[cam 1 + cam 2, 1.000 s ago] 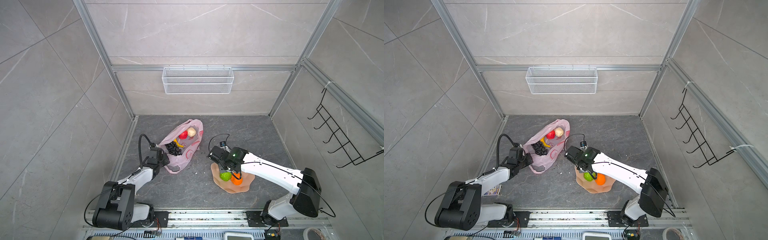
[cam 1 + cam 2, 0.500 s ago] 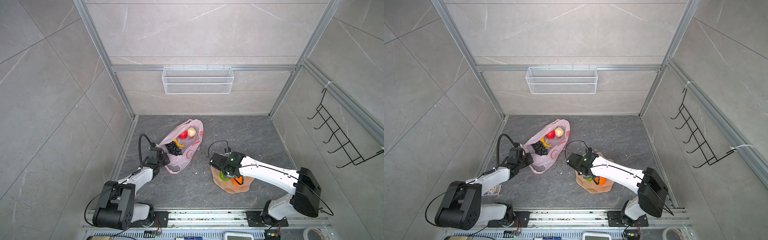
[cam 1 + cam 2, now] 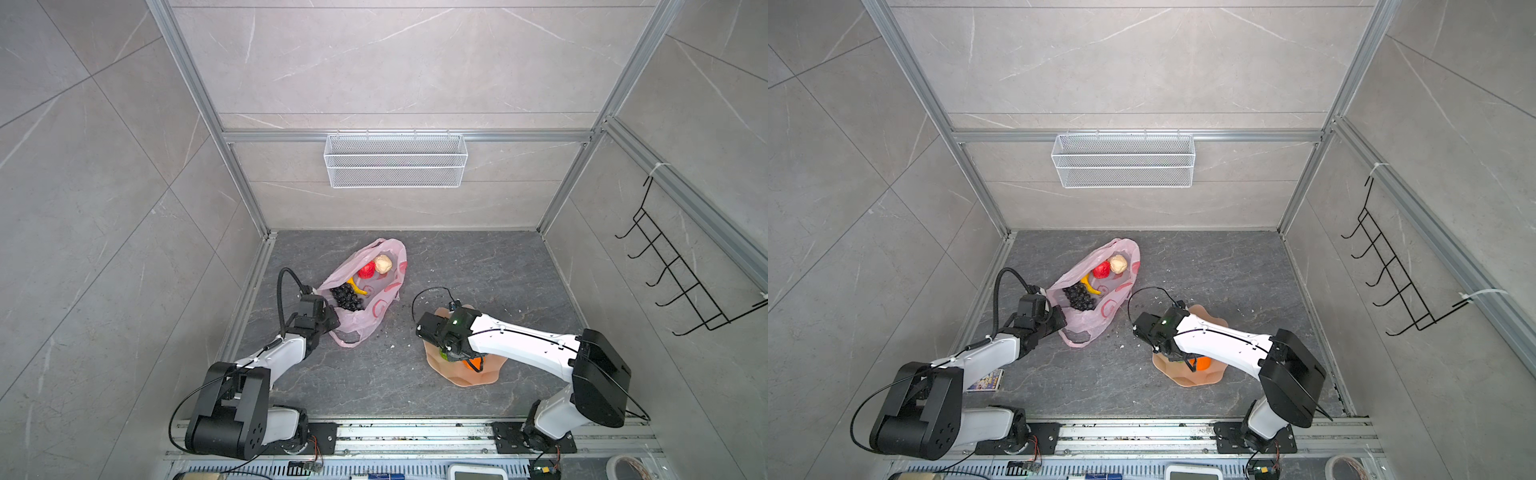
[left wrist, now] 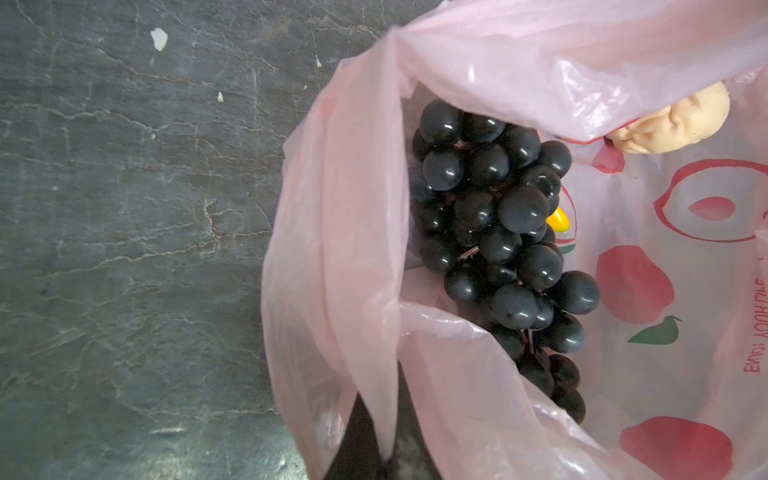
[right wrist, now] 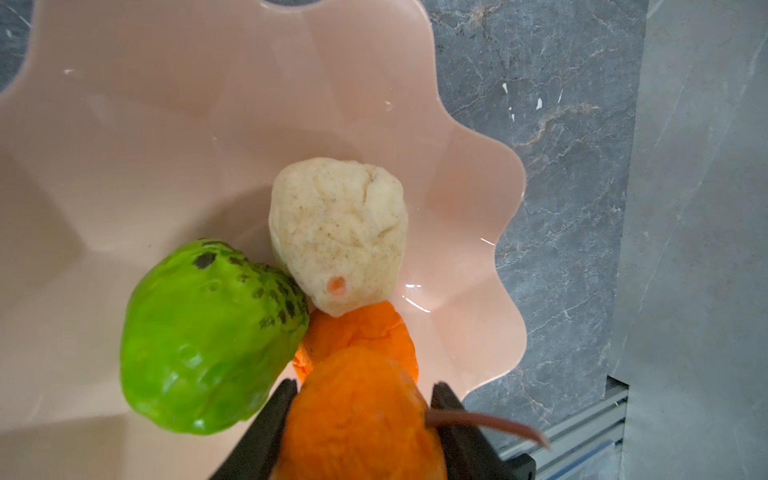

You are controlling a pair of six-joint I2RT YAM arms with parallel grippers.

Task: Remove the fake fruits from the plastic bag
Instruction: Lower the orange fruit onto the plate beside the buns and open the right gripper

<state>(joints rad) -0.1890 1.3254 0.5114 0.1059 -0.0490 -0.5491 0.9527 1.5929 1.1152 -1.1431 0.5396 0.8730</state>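
Note:
The pale pink plastic bag (image 3: 376,309) (image 3: 1106,309) lies open on the floor. Inside it are dark grapes (image 3: 347,297) (image 4: 498,232), a yellow banana (image 3: 358,287), a red apple (image 3: 1101,270) and a beige lump (image 3: 382,263) (image 4: 673,124). My left gripper (image 4: 382,415) is shut on the bag's (image 4: 340,232) near rim. My right gripper (image 5: 365,388) is shut on an orange (image 5: 357,419), low over the peach plate (image 5: 166,124) (image 3: 473,378). On the plate lie a green lumpy ball (image 5: 208,345), a beige lump (image 5: 338,232) and another orange (image 5: 365,328).
Grey walls close the floor on three sides. A white wire basket (image 3: 395,160) hangs on the back wall and a black hook rack (image 3: 673,282) on the right wall. A small booklet (image 3: 986,380) lies by the left arm. A metal rail (image 3: 415,432) runs along the front.
My right arm has come down and nearer over the plate with the orange, now covering most of the green ball in the top views. The left arm and bag have not moved.

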